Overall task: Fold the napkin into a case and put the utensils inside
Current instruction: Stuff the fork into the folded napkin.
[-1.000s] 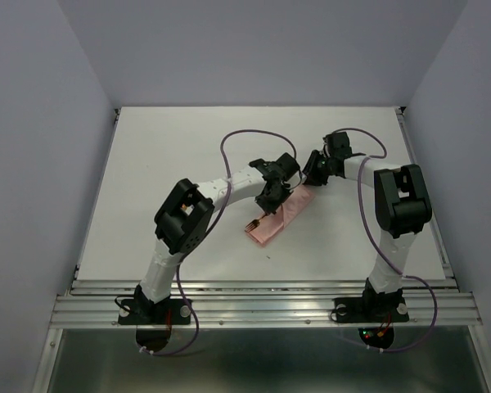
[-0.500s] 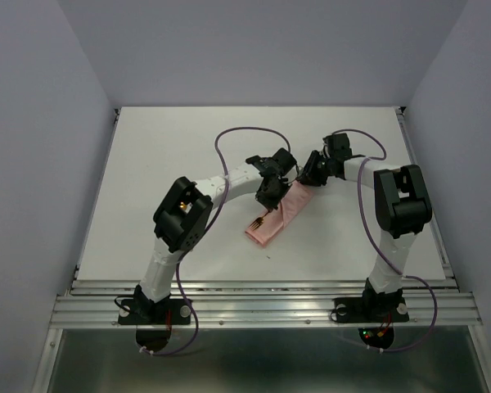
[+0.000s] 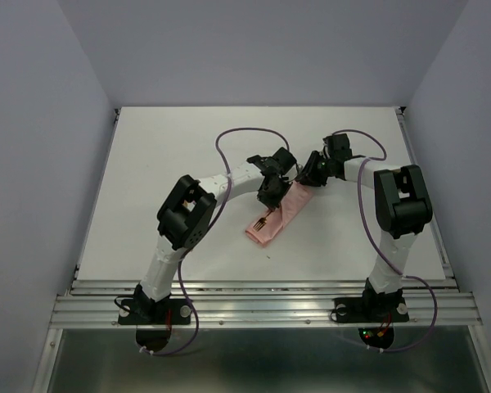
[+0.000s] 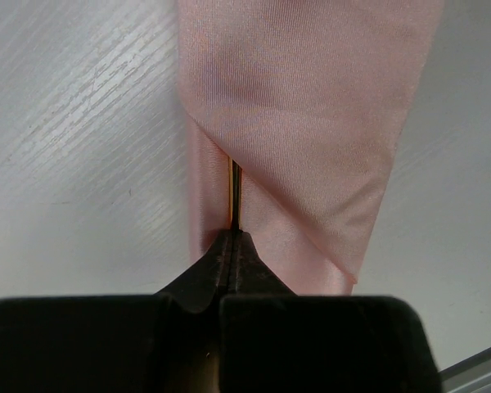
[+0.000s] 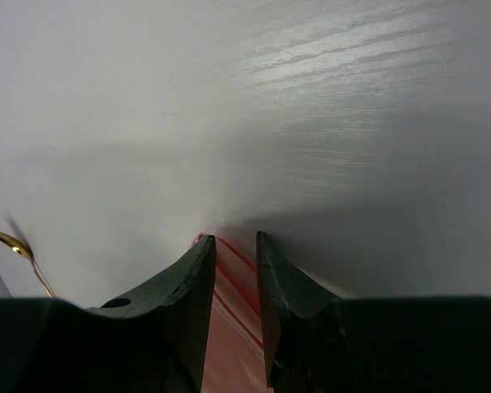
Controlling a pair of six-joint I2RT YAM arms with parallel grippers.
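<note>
The narrow, layered salmon-pink cloth case (image 3: pixel 280 213) lay slantwise on the white table (image 3: pixel 164 164), right of centre, between the two arms. The left gripper (image 4: pixel 231 246) was at the case's near-left opening. Its jaws were pressed together on the thin handle of a slender gold metal utensil (image 4: pixel 236 188), whose far part ran into the slit between the cloth layers. The right gripper (image 5: pixel 235 246) stood over the far-right end of the case, jaws a little apart with pink cloth in the gap. Whether they nipped the cloth or only pressed on it could not be told. A small gold spoon-like head (image 5: pixel 15 246) showed at the left edge of the right wrist view.

The cloth looked thin, soft and faintly glossy, so it would probably slide and bunch if pushed. Steadying it at the far end seemed wise. The utensil looked light, stiff and slick, and was likely best held low on the handle and fed straight along the fold.
</note>
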